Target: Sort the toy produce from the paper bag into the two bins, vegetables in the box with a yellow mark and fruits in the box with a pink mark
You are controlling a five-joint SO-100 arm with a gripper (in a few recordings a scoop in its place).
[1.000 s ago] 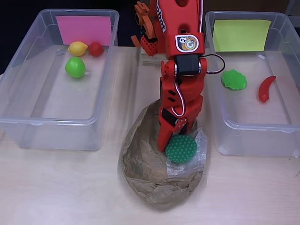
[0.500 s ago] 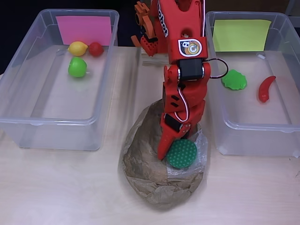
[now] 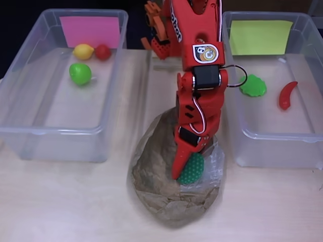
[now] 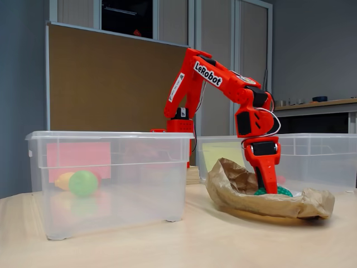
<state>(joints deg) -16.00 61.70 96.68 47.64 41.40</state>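
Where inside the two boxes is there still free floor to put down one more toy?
Pink-marked box: the whole near half, below the green ball, is bare. Yellow-marked box: bare in front of the leaf and chili. Crowded: the paper bag, under the claw.

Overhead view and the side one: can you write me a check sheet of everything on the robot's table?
Surface: pale wooden table, bare around the bins.
Job's things: crumpled brown paper bag lying in the middle; green dotted round toy at its mouth. Clear plastic bin with pink mark holds a yellow lemon, small red fruit and green apple. Clear plastic bin with yellow mark holds a green leafy toy and red chilli pepper.
Clutter: nothing seen.
Grippers: red gripper, fingers down in the bag against the green toy; grip cannot be confirmed.
Cables: white wire along the arm.
Surroundings: brown partition board behind.
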